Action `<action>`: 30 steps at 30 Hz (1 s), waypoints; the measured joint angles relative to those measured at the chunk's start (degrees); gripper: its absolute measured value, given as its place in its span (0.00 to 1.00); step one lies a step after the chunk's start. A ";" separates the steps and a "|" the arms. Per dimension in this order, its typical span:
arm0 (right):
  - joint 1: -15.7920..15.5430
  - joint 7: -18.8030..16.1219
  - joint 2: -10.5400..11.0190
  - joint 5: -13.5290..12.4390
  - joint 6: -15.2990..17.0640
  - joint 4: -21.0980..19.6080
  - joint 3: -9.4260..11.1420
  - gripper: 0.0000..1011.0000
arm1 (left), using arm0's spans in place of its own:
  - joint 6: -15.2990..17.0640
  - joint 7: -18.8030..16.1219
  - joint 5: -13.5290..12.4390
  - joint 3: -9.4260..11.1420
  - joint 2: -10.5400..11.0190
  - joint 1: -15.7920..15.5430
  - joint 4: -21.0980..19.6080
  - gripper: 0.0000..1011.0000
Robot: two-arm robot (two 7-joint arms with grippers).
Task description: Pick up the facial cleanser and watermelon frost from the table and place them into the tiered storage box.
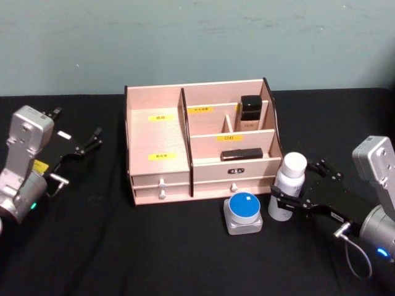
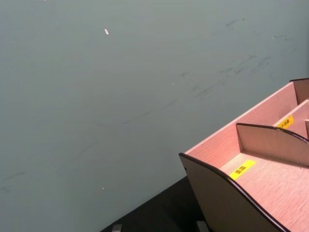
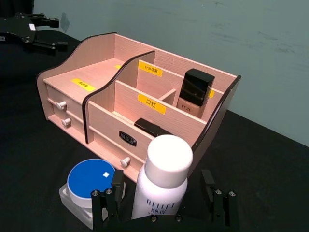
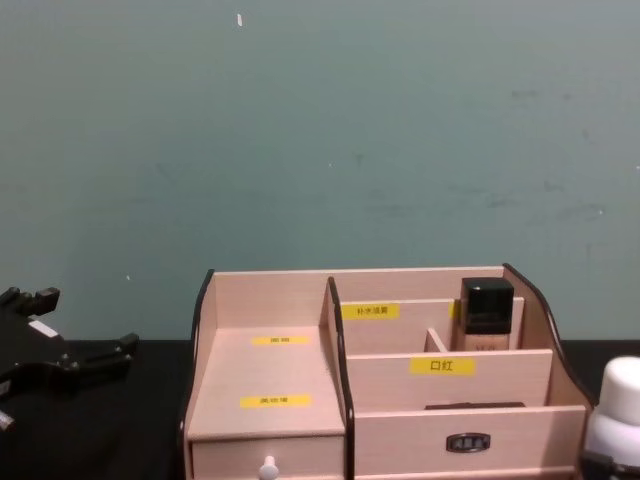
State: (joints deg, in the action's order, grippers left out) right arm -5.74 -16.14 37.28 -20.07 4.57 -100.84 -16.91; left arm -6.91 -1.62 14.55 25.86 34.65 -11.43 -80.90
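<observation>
White facial cleanser [image 1: 289,185] stands upright on worktop [image 1: 92,246], just off tiered storage box [image 1: 154,98] front right corner. Long axis vertical. right hand [image 3: 164,194] straddles lower body, fingers wide, gap each side, nothing gripped yet. Guessing plain sideways squeeze works. watermelon frost [image 1: 243,211] sits just left of it. left hand [image 1: 77,147] parked far left, spread, empty.
</observation>
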 joint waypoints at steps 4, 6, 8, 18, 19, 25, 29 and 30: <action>0.74 -0.57 -0.97 0.55 -0.02 0.83 -0.06 0.99 | 0.00 0.00 0.00 0.00 0.00 0.00 0.00 0.99; 1.12 -0.79 -1.61 0.83 -0.04 1.29 -0.07 0.99 | 0.00 0.00 0.00 0.00 0.00 0.00 0.00 0.99; 1.37 -0.96 -2.02 1.02 -0.04 1.58 -0.07 0.99 | 0.00 0.00 0.00 0.00 0.00 0.00 0.00 0.99; 2.03 -1.43 -3.25 1.78 0.31 2.45 0.03 0.99 | 0.00 0.00 0.00 0.00 0.00 0.00 0.00 0.99; 2.03 -1.43 -3.25 1.78 0.31 2.45 0.03 0.99 | 0.00 0.00 0.00 0.00 0.00 0.00 0.00 0.99; 1.95 -1.37 -3.12 1.76 0.24 2.36 0.03 0.96 | 0.00 0.00 0.00 0.00 0.00 0.00 0.00 0.99; 1.92 -1.36 -3.06 1.72 0.22 2.32 0.02 0.87 | 0.00 0.00 0.00 0.00 0.00 0.00 0.00 0.99; 1.92 -1.35 -3.06 1.71 0.21 2.32 0.02 0.85 | 0.00 0.00 0.00 0.00 0.00 0.00 0.00 0.99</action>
State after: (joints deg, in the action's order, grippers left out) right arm -3.82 -17.50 34.22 -18.36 4.78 -98.52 -16.88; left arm -6.91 -1.62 14.55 25.86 34.65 -11.43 -80.90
